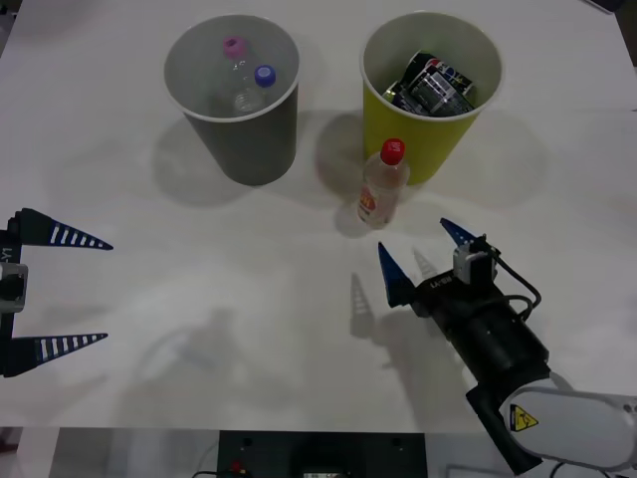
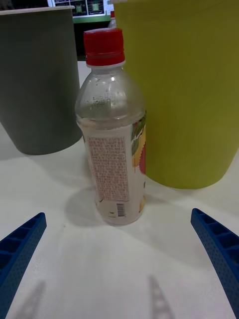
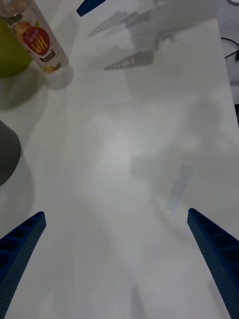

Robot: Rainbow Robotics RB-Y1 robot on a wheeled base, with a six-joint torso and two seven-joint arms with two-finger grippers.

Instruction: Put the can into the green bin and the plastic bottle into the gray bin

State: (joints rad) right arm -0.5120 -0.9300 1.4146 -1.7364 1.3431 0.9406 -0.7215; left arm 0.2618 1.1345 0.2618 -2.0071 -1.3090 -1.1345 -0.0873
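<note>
right gripper (image 1: pixel 426 256): nearest the front camera, low on the right of the table, its black arm reaching in from the lower right corner. blue fingers (image 2: pixel 20 249) spread wide apart, nothing between them, pointed toward the plastic bottle and apart from it.
left gripper (image 1: pixel 62 291): at the left edge of the table, fingers (image 3: pixel 214 249) spread wide, holding nothing, over bare tabletop and well apart from the bottle and both bins.
plastic bottle (image 1: pixel 382 185): standing upright on the table, red cap on, red-and-yellow label around its lower body. it stands just in front of the green bin, at that bin's left side; whether the two touch cannot be told. in the right wrist view the bottle (image 2: pixel 113 134) stands between the two open fingers' lines but farther off, untouched.
green bin (image 1: pixel 438 129): yellow-green, upright, at the far right of the table. inside it lie several dark cans (image 1: pixel 435 85).
gray bin (image 1: pixel 254 134): dark gray, upright, at the far left-centre, beside the green bin with a gap between them. inside it are a clear bottle with a pink cap (image 1: pixel 233 47) and a clear bottle with a blue cap (image 1: pixel 265 75).
table (image 1: pixel 219 299): white, with the grippers' shadows falling on it in front of the bottle.
</note>
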